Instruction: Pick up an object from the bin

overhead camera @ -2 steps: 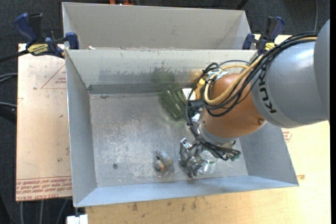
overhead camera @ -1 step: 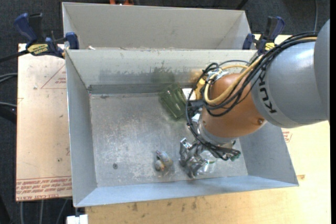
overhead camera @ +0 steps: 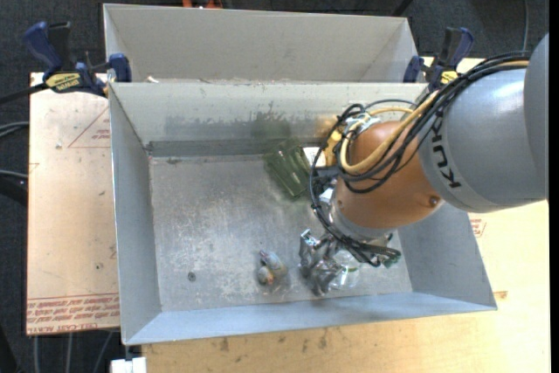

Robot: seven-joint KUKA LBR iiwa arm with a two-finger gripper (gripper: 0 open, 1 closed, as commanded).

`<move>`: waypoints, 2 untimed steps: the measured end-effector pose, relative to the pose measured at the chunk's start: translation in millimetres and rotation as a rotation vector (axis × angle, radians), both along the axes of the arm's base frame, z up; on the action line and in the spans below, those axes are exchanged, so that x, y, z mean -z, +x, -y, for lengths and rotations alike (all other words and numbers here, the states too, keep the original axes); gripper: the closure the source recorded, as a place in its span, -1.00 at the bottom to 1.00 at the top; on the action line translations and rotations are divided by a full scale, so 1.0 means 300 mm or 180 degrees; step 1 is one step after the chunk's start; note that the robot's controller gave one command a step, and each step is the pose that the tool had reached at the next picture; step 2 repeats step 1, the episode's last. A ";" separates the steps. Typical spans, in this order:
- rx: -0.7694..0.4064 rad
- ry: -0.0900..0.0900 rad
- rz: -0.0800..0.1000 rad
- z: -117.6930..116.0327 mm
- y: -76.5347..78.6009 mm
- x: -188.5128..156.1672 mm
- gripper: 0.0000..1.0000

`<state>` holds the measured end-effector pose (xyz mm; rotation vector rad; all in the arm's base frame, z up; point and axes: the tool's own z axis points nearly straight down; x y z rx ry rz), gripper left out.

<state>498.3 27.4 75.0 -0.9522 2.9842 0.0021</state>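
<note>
The grey metal bin (overhead camera: 262, 314) has its front wall closest to the camera, sloping up from the floor. On the floor just behind that wall, at about the middle, lies a small grey and tan object (overhead camera: 269, 269), lumpy in shape and standing alone on bare metal. It is the loose thing nearest to the end effector.

The end effector (overhead camera: 321, 268) is just to the right of it, down at the bin floor close to the front wall. Its metal parts form a tangle of bright and dark shapes, with a pale shiny patch at their right side. I cannot tell whether the end effector is apart or together, nor whether anything is clamped in it. The small object sits beside it, near but apart.

Above the end effector is the rounded orange cover (overhead camera: 384, 179) of the wrist, with black cables (overhead camera: 362, 120) looped over its top. The broad grey arm (overhead camera: 498, 135) carries on from there to the right, over the bin's right wall.

Farther back, near the rear of the floor, a green translucent piece (overhead camera: 286, 166) lies tilted. A pale flat item (overhead camera: 312, 156) is just beside it on the right, partly hidden by the cover.
</note>
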 end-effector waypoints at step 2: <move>0.0001 -0.0006 -0.0033 0.000 -0.008 -0.029 1.00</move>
